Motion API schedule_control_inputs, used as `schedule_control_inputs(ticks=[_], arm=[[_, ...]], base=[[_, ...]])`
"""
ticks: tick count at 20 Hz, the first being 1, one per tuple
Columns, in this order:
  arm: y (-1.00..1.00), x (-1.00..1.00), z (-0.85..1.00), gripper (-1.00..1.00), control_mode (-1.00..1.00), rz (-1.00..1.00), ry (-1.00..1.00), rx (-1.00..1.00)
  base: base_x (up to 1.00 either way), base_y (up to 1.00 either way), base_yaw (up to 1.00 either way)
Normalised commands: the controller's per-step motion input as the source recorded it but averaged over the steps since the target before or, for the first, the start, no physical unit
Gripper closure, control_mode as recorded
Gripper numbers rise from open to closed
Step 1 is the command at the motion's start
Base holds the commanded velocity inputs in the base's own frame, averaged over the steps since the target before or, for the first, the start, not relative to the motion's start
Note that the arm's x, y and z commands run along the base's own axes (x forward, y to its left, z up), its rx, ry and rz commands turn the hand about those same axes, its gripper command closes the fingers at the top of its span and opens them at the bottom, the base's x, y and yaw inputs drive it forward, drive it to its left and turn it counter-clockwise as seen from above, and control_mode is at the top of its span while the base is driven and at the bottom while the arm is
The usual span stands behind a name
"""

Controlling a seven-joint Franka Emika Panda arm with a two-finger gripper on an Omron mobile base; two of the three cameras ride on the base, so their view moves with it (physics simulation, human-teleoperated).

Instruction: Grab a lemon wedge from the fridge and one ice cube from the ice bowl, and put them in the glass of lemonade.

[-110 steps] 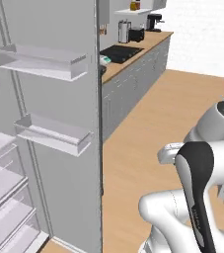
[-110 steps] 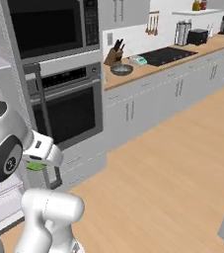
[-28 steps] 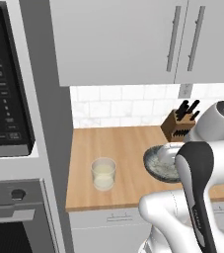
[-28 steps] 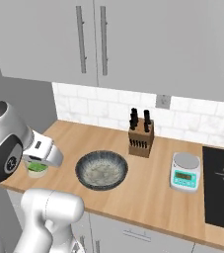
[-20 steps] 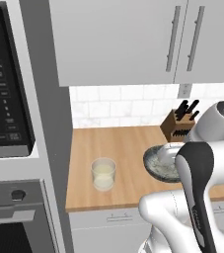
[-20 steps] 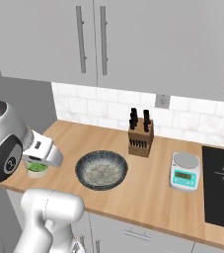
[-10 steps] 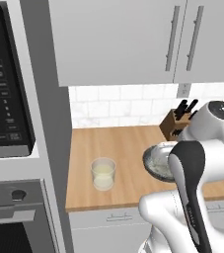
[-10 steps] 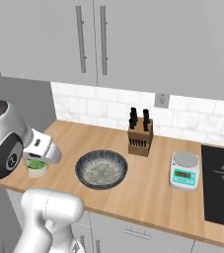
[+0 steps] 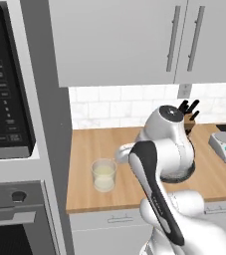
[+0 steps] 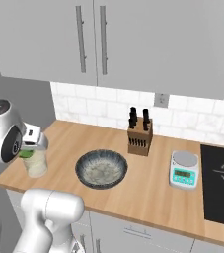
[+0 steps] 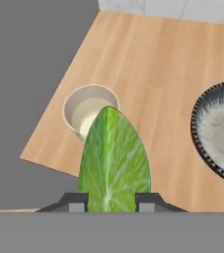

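Observation:
My gripper (image 11: 111, 203) is shut on the lemon wedge (image 11: 114, 158), a green-yellow crescent that stands between the two fingertips. In the hand view the glass of lemonade (image 11: 90, 111) lies just beyond the wedge's tip, near the counter's left end. From the right base view the gripper (image 10: 29, 148) hangs with the lemon wedge (image 10: 27, 154) close to the glass (image 10: 36, 166). The glass (image 9: 104, 175) stands left of the arm in the left base view. To its right sits the dark ice bowl (image 10: 101, 169) with pale contents; single ice cubes cannot be made out. The fridge is out of view.
A knife block (image 10: 139, 133) stands at the back of the wooden counter (image 10: 148, 197). A white scale (image 10: 184, 170) and a black cooktop (image 10: 222, 190) lie to the right. A grey oven column (image 9: 45, 124) borders the counter on the left, and wall cabinets (image 10: 98, 39) hang above.
The base has driven from the fridge to this counter. In the last half second the arm swung left, carrying the wedge toward the glass.

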Motion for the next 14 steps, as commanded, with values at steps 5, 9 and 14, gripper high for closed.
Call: schedule_control_inputs(ticks=[5, 9, 14], arm=[[0.50, 0.40, -0.44, 1.00, -1.00, 0.25, 0.10, -0.02], [0.16, 0.21, -0.59, 1.00, -1.00, 0.06, 0.09, -0.09], [0.27, 0.50, -0.11, 1.00, -1.00, 0.00, 0.17, -0.09]], base=[[0.00, 0.00, 0.00], [0.00, 0.00, 0.00], [0.00, 0.00, 0.00]])
